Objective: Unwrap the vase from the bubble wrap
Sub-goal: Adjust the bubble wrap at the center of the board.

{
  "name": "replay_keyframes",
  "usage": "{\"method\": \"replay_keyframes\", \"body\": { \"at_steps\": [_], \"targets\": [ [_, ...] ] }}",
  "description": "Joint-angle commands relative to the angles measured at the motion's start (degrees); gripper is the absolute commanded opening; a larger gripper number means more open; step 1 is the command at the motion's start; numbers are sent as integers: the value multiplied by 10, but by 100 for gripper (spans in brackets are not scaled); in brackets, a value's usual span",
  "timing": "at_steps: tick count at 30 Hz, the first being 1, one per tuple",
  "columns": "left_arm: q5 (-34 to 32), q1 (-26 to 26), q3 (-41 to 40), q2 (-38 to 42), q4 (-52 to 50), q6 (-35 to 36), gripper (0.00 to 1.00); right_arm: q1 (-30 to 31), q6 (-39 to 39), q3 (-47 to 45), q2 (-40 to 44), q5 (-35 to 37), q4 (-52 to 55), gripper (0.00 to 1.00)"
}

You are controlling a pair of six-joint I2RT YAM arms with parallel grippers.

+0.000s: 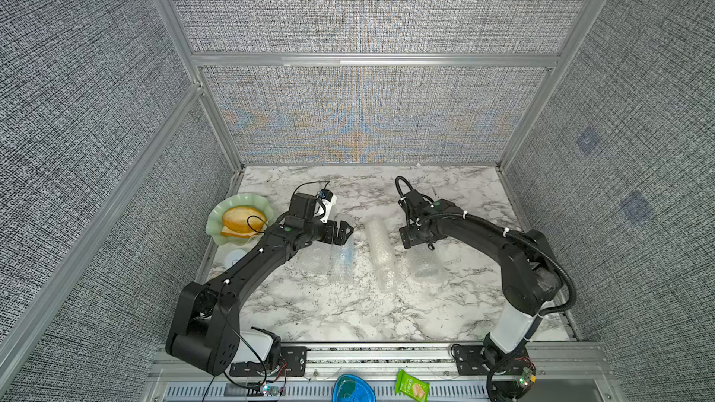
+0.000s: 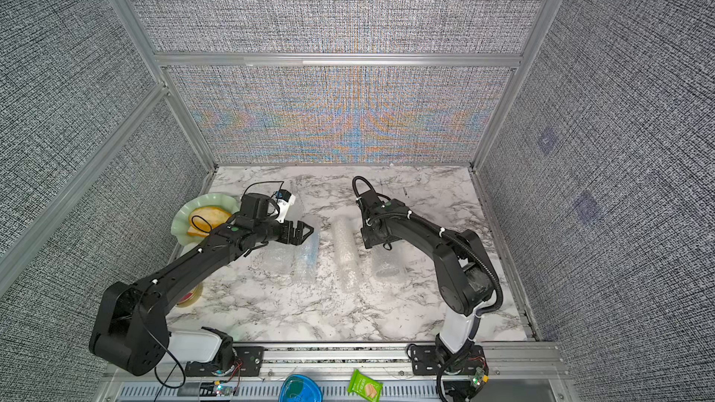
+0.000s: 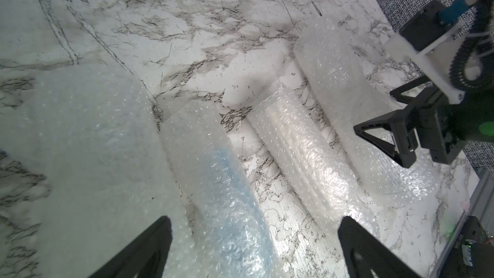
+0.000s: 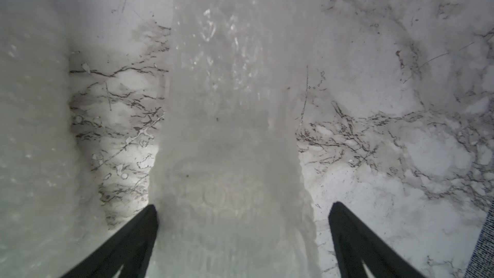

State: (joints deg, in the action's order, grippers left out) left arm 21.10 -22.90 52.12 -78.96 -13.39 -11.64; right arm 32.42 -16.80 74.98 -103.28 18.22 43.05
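Right end effector (image 4: pixel 243 205): jaws spread, nothing pinched. It points down at the bench (image 1: pixel 348 315) and straddles the far end of one roll of bubble wrap (image 1: pixel 423 264); one finger lies at the wrap's edge and the other stands clear of it. Judgement: the stance suits either a fresh grasp or letting go of that end. Left end effector (image 1: pixel 345 230): jaws also spread and empty, hovering over the far end of a blue-tinted roll (image 1: pixel 343 259). It is angled toward the middle of the bench, probably to look for a loose edge. Between these two lies a denser white middle roll (image 1: pixel 381 255), with neither arm on it. A flat sheet (image 3: pixel 88 135) lies spread just beside the blue-tinted roll, on the left arm's side. All the wrap sits mid-bench between the arms. Orientation: the three rolls lie on their sides, roughly parallel. Their long axes run from the far wall toward the robot's base, and the middle roll is slightly skewed. The wrap hides which roll holds the vase; the blue tint is the only hint of contents. A green dish (image 1: pixel 216 222) sits well apart in the far left corner.
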Motion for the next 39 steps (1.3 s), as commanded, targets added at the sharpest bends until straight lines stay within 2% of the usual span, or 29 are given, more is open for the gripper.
{"method": "replay_keyframes", "body": {
  "at_steps": [1, 8, 10, 13, 16, 18, 20, 26, 28, 31, 32, 34, 37, 39],
  "targets": [
    [-2, -1, 0, 3, 6, 0, 99, 3, -15, -10, -6, 18, 6, 95],
    [-1, -1, 0, -3, 8, -4, 99, 2, -32, -37, -22, 1, -25, 95],
    [-1, -1, 0, -4, 8, -4, 98, 0, -32, -41, -23, -1, -28, 91],
    [-1, -2, -1, -3, 11, -8, 98, -12, -30, -63, -10, -32, -55, 75],
    [-7, -8, -3, 0, 13, -16, 97, -37, -29, -106, 25, -95, -104, 57],
    [-13, -17, -1, 2, 13, -24, 97, -50, -30, -144, 58, -143, -142, 52],
    [-16, -29, 3, 4, 14, -34, 97, -66, -33, -182, 91, -206, -185, 51],
    [-16, -73, 17, -1, 35, -81, 97, -99, -79, -297, 158, -386, -334, 51],
    [-20, -93, 13, -4, 52, -98, 97, -114, -112, -339, 169, -455, -404, 51],
    [-35, -122, 18, -16, 63, -114, 97, -141, -156, -389, 175, -524, -501, 52],
    [-38, -129, 19, -20, 65, -118, 96, -146, -157, -398, 173, -528, -509, 54],
    [-47, -144, 18, -26, 75, -129, 96, -150, -129, -389, 170, -510, -470, 64],
    [-58, -160, 13, -27, 86, -142, 95, -150, -87, -372, 184, -445, -396, 83],
    [-70, -166, 11, -24, 85, -149, 95, -150, -63, -356, 198, -390, -345, 90]
  ]
}}
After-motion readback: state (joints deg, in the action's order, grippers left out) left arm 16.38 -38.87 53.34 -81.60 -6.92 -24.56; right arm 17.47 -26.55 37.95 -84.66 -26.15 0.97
